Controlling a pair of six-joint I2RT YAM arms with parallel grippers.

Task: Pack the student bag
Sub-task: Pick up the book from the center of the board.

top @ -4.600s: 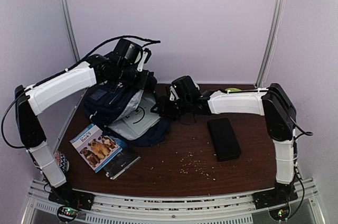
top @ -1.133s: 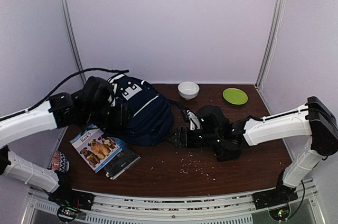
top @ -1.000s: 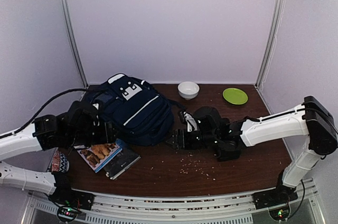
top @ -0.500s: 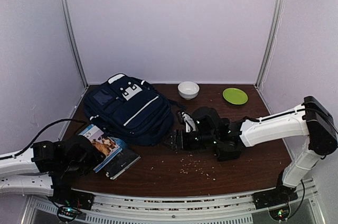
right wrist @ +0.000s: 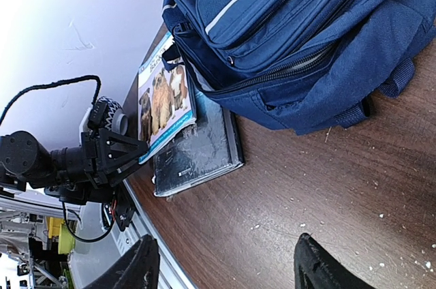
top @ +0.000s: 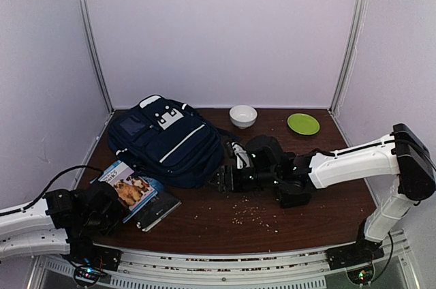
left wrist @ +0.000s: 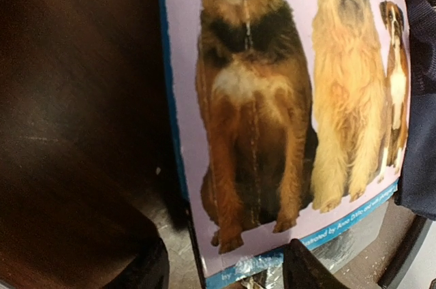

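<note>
Packing looks started to you: student bag (top: pixel 170 142) lies at far-left corner, main compartment unzipped, which would allow loading. Dog book (top: pixel 126 187) and wrapped dark book (top: pixel 158 208) lie outside it, nr near-left corner. Your left gripper (left wrist: pixel 225 272) gapes wide at dog book's edge; right gripper (right wrist: pixel 228 265), also wide, hovers beside bag. Bowl (top: pixel 243 115) and green plate (top: pixel 303 123) at far edge; crumbs (top: pixel 248 214) mid-bench.

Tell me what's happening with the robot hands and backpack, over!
Left gripper open, at edge of dog book. Right gripper open, empty, beside student bag. Bag lies flat; book outside it. Nothing blocking.
</note>
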